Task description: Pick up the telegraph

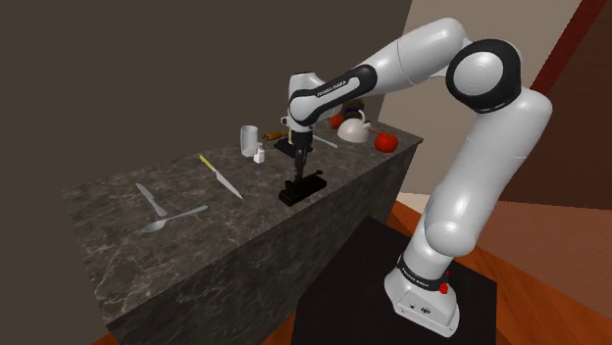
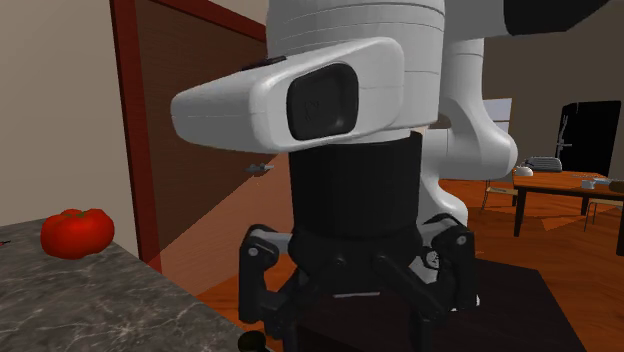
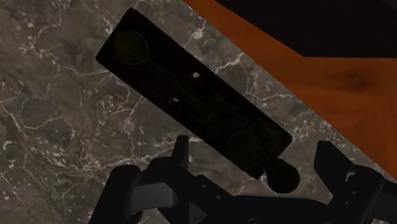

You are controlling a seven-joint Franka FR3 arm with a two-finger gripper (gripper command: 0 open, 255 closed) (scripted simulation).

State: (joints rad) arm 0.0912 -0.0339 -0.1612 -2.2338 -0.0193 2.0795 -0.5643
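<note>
Jaws spread, straddling black telegraph (image 3: 191,95) end, untouching; shoulder view adds knife (image 1: 222,177), spoon (image 1: 175,219).

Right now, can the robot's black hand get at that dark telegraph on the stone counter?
Probably yes. The hand hangs just above the telegraph, fingers open either side of its knob end, with nothing in between. The knife lies well aside.
</note>
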